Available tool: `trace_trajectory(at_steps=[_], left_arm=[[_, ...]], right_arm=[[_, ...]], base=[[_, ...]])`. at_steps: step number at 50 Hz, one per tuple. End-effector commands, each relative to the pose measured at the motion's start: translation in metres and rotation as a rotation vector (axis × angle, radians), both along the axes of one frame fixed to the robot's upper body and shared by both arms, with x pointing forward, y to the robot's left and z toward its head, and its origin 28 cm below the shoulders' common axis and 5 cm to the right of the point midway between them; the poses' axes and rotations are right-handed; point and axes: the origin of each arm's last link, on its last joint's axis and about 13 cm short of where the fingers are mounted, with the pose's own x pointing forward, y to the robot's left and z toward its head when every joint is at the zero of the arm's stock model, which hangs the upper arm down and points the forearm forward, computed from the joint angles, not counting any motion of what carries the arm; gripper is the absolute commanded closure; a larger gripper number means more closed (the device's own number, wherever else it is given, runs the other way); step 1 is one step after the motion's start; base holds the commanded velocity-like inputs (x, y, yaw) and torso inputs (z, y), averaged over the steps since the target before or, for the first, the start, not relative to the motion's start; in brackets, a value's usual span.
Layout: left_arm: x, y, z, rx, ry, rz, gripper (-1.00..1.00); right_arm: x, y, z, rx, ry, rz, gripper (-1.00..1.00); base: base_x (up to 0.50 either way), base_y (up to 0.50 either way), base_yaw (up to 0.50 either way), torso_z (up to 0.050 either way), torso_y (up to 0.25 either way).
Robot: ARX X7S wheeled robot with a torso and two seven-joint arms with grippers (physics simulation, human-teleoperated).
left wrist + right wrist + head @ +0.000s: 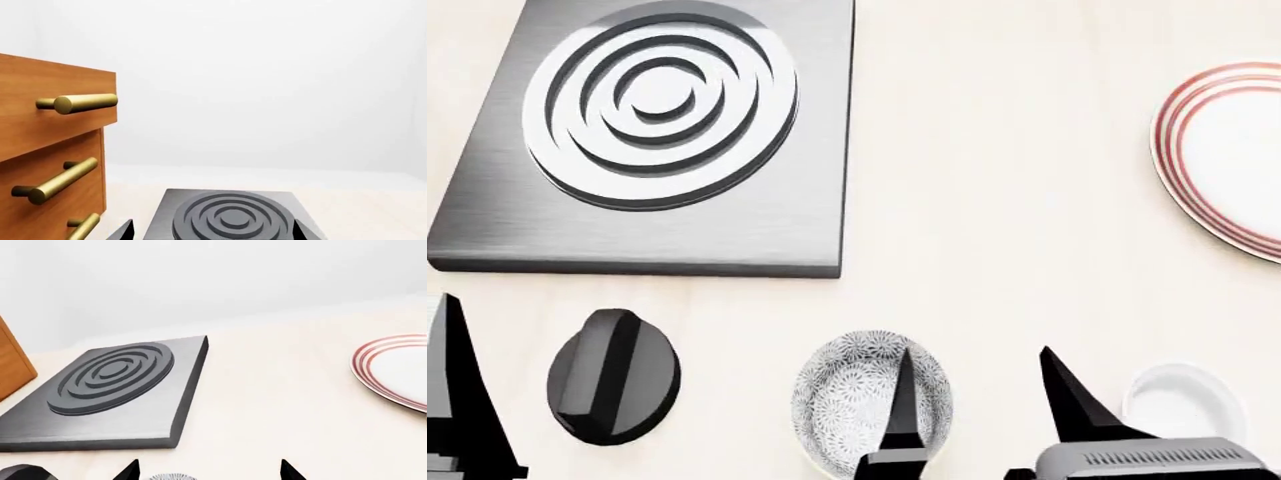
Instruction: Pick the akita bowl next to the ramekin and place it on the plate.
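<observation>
Straddling akita bowl [851, 400]: right gripper [981, 400]

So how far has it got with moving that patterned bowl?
Nothing is finished. The akita bowl sits beside the ramekin, with the right tool open, one finger over it, not gripping. Lifting it and setting it on the empty plate remain.

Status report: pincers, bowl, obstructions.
Right pincer open, one finger over the akita bowl, nothing held. Left pincer idle by the knob. Ramekin beside bowl. Path to plate open.
</observation>
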Motion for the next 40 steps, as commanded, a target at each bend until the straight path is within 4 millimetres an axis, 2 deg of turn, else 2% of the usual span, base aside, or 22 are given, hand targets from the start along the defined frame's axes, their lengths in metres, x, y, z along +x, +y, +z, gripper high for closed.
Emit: trace_trajectory(at_steps=[1, 40], left_arm=[[-0.001, 0.002, 0.001, 0.0, -0.013, 0.004, -1.0], [0.0, 0.003, 0.001, -0.002, -0.015, 0.011, -1.0]], right_arm=[[0.004, 0.0, -0.003, 0.029, 0.029, 0.017, -1.0], [0.012, -0.002, -0.016, 0.081, 0.123, 0.035, -1.0]], base=[[0.0, 0.0, 0.0, 0.0, 0.0], [0.0, 0.0, 0.0, 0.0, 0.0]])
